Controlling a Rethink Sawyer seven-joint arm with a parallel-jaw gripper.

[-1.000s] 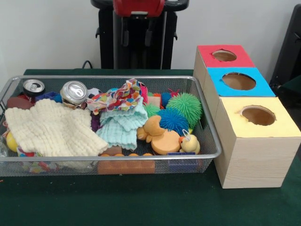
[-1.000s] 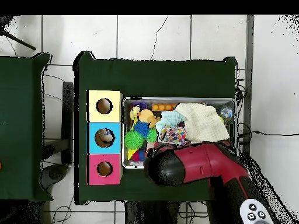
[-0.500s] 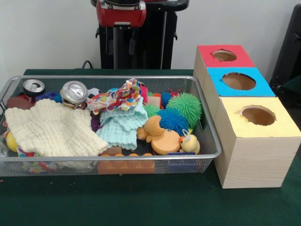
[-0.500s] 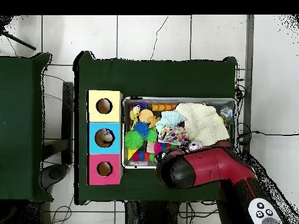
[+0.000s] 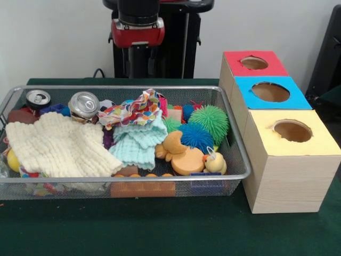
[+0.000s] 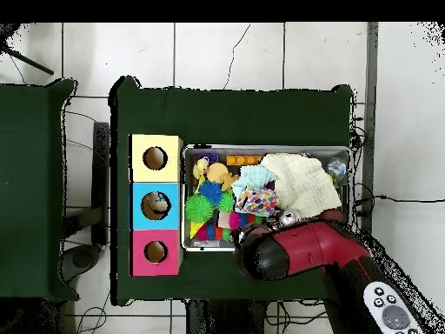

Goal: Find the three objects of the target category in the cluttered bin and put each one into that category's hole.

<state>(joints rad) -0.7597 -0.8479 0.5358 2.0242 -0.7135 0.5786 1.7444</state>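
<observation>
Above the far rim of the silver wire-mesh bin (image 5: 234,140), the red and black arm's gripper (image 5: 138,63) hangs over the table; it is spread wide open. Inside the bin lie a cream knitted cloth (image 5: 58,145), a mint folded cloth (image 5: 137,144), two silver drink cans (image 5: 83,104), green and blue spiky rubber balls (image 5: 212,119) and an orange rubber duck (image 5: 180,153). Just beside the bin stand three wooden boxes with red, blue and yellow holed tops (image 5: 270,92).

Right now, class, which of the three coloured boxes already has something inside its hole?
The blue box, the middle one: the overhead view shows an object in its hole; the others look empty.
</observation>
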